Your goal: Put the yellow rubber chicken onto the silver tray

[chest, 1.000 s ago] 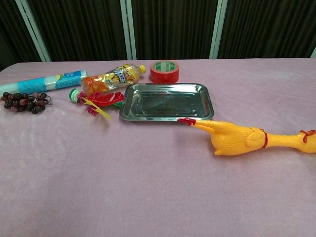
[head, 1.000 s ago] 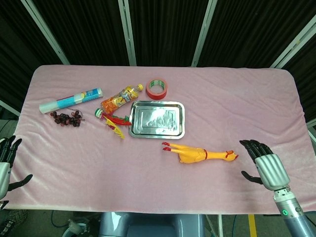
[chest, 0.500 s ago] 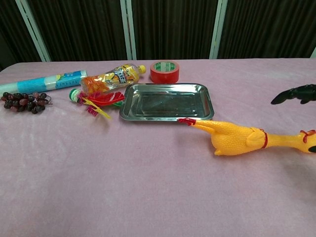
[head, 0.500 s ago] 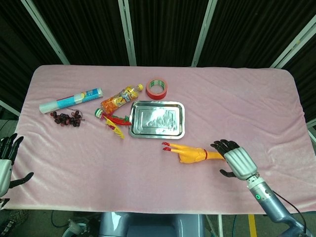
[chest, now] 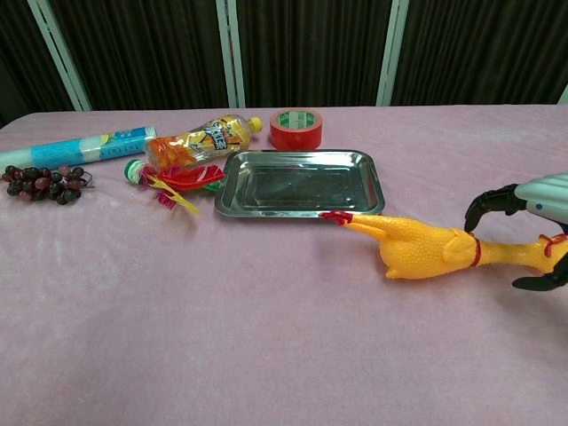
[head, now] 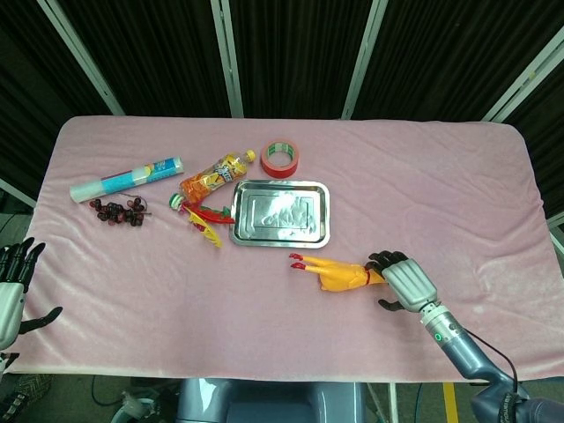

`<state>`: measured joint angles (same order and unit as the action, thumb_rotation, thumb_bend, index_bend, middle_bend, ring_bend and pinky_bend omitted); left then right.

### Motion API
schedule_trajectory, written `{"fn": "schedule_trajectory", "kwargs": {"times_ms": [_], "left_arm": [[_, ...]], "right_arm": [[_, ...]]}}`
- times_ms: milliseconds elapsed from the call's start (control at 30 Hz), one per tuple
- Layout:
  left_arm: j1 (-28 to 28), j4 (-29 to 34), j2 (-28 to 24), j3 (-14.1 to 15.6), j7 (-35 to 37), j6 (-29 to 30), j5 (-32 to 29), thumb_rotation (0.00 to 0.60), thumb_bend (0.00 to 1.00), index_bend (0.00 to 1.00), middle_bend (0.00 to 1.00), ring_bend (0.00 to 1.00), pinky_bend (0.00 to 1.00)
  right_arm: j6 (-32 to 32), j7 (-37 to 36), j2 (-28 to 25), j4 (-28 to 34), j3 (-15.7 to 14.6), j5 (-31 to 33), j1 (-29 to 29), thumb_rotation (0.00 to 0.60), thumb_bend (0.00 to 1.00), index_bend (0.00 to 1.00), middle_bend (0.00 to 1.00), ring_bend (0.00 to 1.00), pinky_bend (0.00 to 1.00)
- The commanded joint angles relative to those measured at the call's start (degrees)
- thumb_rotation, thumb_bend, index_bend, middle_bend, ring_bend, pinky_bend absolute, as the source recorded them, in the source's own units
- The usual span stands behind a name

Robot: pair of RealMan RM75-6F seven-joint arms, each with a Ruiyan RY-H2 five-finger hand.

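Note:
The yellow rubber chicken (head: 339, 275) lies on the pink cloth just in front of the silver tray (head: 280, 211), red feet toward the tray, head to the right. In the chest view the chicken (chest: 422, 248) almost touches the tray's near rim (chest: 297, 213) with its feet. My right hand (head: 401, 282) hovers over the chicken's neck and head end, hiding the head. Its fingers (chest: 486, 208) arch above the neck and the thumb (chest: 540, 283) sits below it, still apart. My left hand (head: 13, 286) hangs open off the table's left edge, holding nothing.
Left of the tray lie an orange drink bottle (head: 214, 176), a red and yellow toy (head: 201, 216), a bunch of dark grapes (head: 119, 211) and a blue-white tube (head: 126, 178). A red tape roll (head: 281, 158) sits behind the tray.
My right hand has moved left from the table's right front onto the chicken's head end, its fingers now straddling the neck. The chicken and the left hand have stayed put.

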<state>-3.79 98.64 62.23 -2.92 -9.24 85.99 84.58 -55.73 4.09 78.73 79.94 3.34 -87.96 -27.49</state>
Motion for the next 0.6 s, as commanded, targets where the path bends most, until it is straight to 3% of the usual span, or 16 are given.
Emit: {"fn": "schedule_trajectory", "kwargs": {"times_ms": [33,600], "left_arm": [[0.0,-0.1,0.0,0.0,0.1,-0.1,-0.1,0.6,0.09,0.04,0.0,0.0,0.03],[-0.4,-0.1,0.0,0.3,0.7,-0.9,-0.2,0.6,0.09,0.04,0.0,0.0,0.03]], "right_arm": [[1.3,-0.5,1.0,-1.6,-0.1,0.8,-0.9,0.6,0.29,0.33,0.24,0.22,0.26],[5.4,-3.3,3.4,-7.2,-0.2,4.3,-3.6,0.6,0.32,0.36,0.28,0.27,0.31]]}}
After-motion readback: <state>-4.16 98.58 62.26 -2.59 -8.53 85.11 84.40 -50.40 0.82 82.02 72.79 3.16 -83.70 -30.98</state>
